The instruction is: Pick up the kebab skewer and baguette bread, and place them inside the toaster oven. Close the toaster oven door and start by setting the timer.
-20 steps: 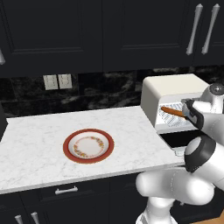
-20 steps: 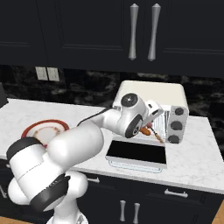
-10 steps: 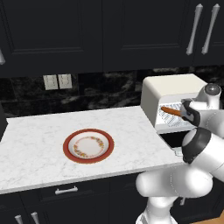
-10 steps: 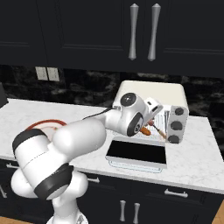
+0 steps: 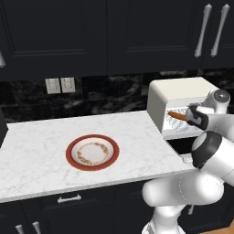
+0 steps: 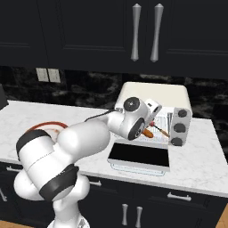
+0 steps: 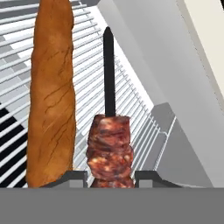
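The cream-white toaster oven (image 5: 179, 89) (image 6: 155, 94) stands at the counter's right end, and its dark glass door (image 6: 139, 155) lies folded down flat. On the wire rack inside rests the orange-brown baguette bread (image 7: 51, 94) (image 5: 176, 115) (image 6: 147, 132). My gripper (image 7: 111, 177) (image 5: 194, 117) (image 6: 149, 125) reaches into the oven mouth, shut on the kebab skewer (image 7: 109, 151). The skewer's meat chunk sits between the finger tips, and its dark stick (image 6: 161, 131) points deeper in, just right of the baguette.
A red-rimmed plate (image 5: 92, 152) (image 6: 43, 129) with nothing on it sits on the white marble counter (image 5: 41, 141) left of the oven. The oven's knobs (image 6: 180, 128) run down its right side. Dark cabinets hang above.
The arm's elbow has swung a little while the gripper has stayed in the oven mouth, still shut on the skewer.
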Robot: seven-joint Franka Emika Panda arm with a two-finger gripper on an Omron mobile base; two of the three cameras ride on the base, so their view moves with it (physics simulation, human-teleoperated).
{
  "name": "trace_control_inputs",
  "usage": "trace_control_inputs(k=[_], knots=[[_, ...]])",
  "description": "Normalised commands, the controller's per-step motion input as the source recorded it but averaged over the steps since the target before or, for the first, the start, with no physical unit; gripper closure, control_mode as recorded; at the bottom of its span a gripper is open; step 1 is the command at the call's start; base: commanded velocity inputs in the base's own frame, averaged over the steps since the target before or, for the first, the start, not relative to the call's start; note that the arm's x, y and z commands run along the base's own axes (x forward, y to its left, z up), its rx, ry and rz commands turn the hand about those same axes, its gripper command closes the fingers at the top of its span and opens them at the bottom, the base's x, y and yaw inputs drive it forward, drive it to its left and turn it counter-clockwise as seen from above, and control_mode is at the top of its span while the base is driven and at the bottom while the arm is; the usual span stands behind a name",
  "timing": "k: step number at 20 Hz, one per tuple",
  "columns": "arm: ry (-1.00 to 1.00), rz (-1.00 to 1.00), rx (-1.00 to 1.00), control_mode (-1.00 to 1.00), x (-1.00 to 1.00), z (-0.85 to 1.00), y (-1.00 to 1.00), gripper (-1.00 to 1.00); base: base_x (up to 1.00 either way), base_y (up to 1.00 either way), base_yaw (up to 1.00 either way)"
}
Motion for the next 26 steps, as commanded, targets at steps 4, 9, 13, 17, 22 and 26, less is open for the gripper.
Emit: trace_control_inputs(k=[4,9,13,17,22,26], knots=[[0.04,0.17,-0.02,-1.0,0.14,0.0,-0.02,1.0,0.0,0.0,0.0],[0.11,0.09,-0.05,-1.0,0.2,0.0,-0.02,1.0,0.0,0.0,0.0],[0.12,0.04,-0.06,-1.0,0.19,0.0,0.0,1.0,0.0,0.0,0.0],[0.1,0.01,-0.02,-1.0,0.15,-0.01,0.0,1.0,0.0,0.0,0.0],[0.03,0.0,0.0,-1.0,0.03,-0.1,0.0,1.0,0.0,0.0,0.0],[0.0,0.0,0.0,-1.0,0.0,-0.18,0.0,1.0,0.0,0.0,0.0]])
